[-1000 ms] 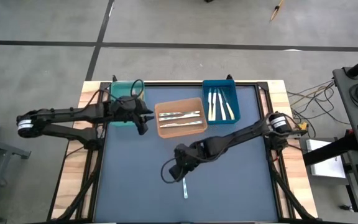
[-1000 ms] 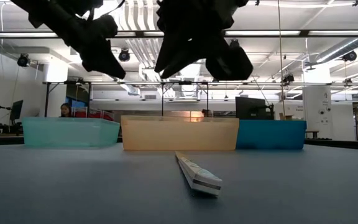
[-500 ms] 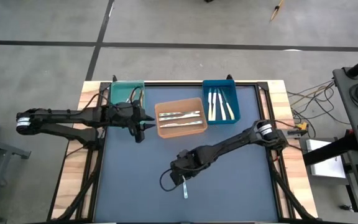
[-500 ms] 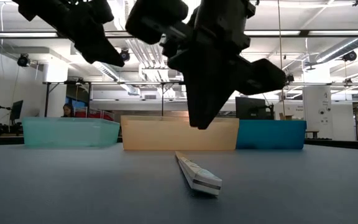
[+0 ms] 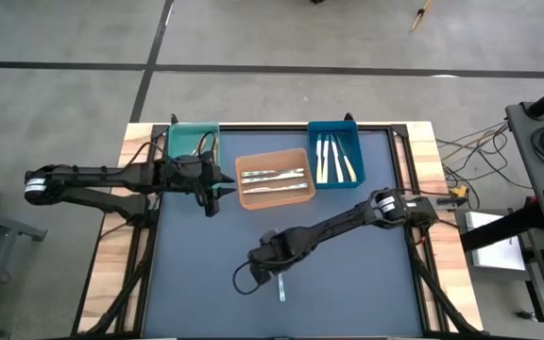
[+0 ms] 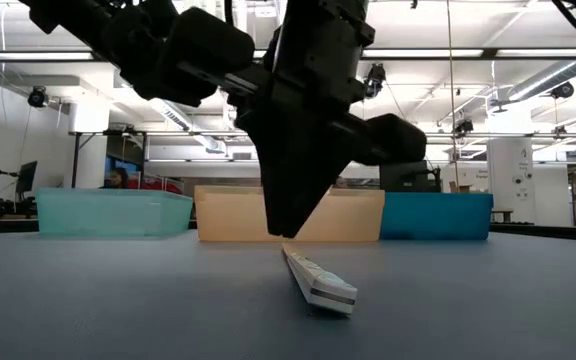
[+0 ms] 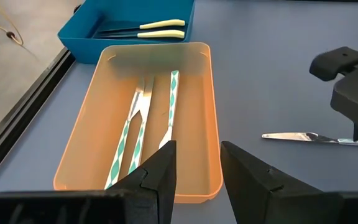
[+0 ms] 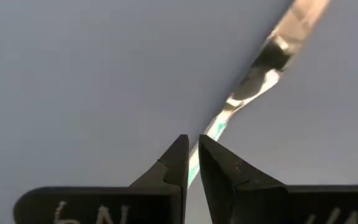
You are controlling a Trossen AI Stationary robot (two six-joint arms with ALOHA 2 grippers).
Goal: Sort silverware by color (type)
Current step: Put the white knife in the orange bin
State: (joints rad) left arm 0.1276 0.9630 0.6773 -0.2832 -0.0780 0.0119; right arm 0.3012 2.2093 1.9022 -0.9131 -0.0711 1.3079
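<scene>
**Right hand down on the last loose knife**

Right hand (image 5: pixel 274 269) sits low over the dark bench (image 5: pixel 348 293), its fingers (image 8: pixel 180 163) pinched almost together with only a sliver of gap. Their tips are at the handle end of the lone knife (image 5: pixel 280 287), and whether they have a grip on it I cannot tell.

The knife lies flat near the bench's front edge, well apart from the three bins. Its long axis runs front to back, with the blade toward the bins and the green-patterned handle toward the front. It looks light, rigid and slick, with very little height to catch. Judged from that, the handle is the better place to pinch, across its narrow width. A polished blade would likely slide or pivot.

Matching green-patterned pieces (image 7: pixel 140 124) already lie lengthwise in the orange bin (image 5: pixel 300 200). Cream-handled ones (image 5: pixel 333 161) are in the blue bin (image 5: pixel 355 132).

Left hand (image 5: pixel 213 194) waits between the teal bin (image 5: pixel 179 135) and the orange one, partly open and holding nothing.
</scene>
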